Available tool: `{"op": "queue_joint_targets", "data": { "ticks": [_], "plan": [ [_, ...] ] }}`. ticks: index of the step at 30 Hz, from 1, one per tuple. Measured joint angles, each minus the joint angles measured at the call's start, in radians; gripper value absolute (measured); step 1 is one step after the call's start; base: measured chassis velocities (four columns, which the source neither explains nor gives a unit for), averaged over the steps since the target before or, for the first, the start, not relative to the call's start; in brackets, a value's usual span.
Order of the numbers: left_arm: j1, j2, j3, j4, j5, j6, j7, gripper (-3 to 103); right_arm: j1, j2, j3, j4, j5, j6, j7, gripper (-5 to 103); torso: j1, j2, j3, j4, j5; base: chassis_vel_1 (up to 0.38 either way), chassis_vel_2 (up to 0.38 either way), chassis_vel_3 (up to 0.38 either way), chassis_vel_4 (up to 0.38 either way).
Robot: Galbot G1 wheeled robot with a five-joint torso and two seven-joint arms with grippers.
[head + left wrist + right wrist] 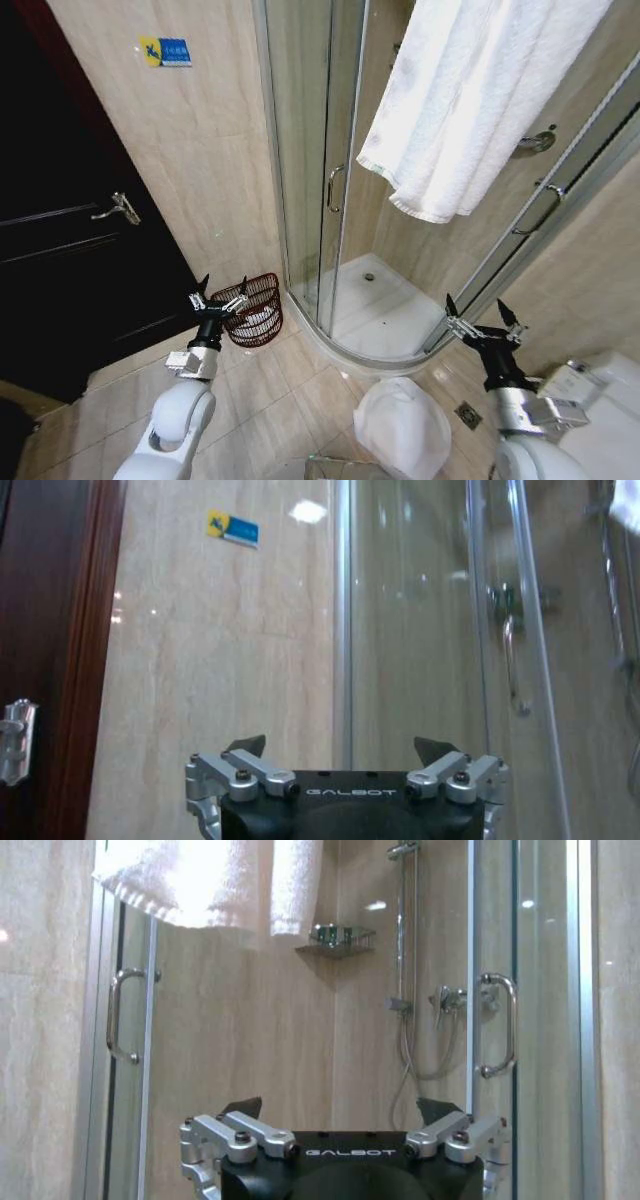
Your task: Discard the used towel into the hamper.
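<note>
Head view: towel (470, 95) hangs untouched over the shower glass; both the left gripper (213, 301) and right gripper (484, 318) are apart, empty. Reaching up comes first, hamper (256, 310) later.

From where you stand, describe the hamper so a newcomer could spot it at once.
Find the curved glass shower enclosure; where its left edge meets the tiled wall, the hamper stands on the floor, near the dark door. It is a small reddish-brown wire basket with something white inside, right beside the open left pincer, unlike the white bag nearer the robot.
</note>
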Motion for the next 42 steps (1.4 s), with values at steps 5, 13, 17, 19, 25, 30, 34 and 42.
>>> {"op": "queue_joint_targets", "data": {
  "ticks": [5,13,17,19,25,30,34,42],
  "plan": [
    [0.006,-0.008,0.007,-0.003,-0.009,-0.02,-0.001,100,0.07,-0.051,0.004,0.017,0.041,-0.06,0.049,100,0.004,0.009,0.006,0.0001,0.0001,0.0,0.0,0.0,0.0],
    [0.028,-0.021,0.025,0.027,0.031,-0.028,-0.003,100,0.154,-0.256,0.014,0.058,0.236,-0.119,0.165,100,0.004,0.009,0.006,0.0006,0.0,0.0,0.0,0.0,0.0],
    [0.004,-0.018,0.056,0.059,0.046,-0.018,-0.003,100,0.213,-0.388,0.063,0.073,0.338,-0.116,0.233,100,0.002,0.006,0.004,-0.0006,0.0003,0.0,0.0,0.0,0.0],
    [0.01,-0.018,0.055,0.062,0.052,-0.018,-0.003,99,0.246,-0.422,0.066,0.072,0.361,-0.129,0.247,100,0.002,0.006,0.004,-0.0005,0.0002,0.0,0.0,0.0,0.0],
    [0.044,-0.019,0.029,0.061,0.067,-0.021,-0.017,99,0.466,-0.651,0.055,0.022,0.52,-0.191,0.318,100,0.001,0.003,0.003,0.0005,0.0002,0.0,0.0,0.0,0.0],
    [0.054,-0.025,0.021,0.052,0.079,-0.021,-0.033,99,0.59,-0.799,0.042,-0.05,0.627,-0.189,0.321,100,0.0,0.001,0.002,0.0001,0.0001,0.0,0.0,0.0,0.0],
    [0.056,-0.036,0.022,0.039,0.094,-0.014,-0.041,99,0.719,-0.898,0.02,-0.149,0.703,-0.192,0.311,100,0.0,0.0,0.001,0.0002,0.0002,0.0,0.0,0.0,0.0],
    [0.077,-0.035,0.002,0.011,0.117,-0.01,-0.037,99,0.896,-1.02,-0.027,-0.223,0.869,-0.225,0.282,100,-0.001,-0.001,0.0,0.0,0.0001,0.0,0.0,0.0,0.0]
  ]
}}
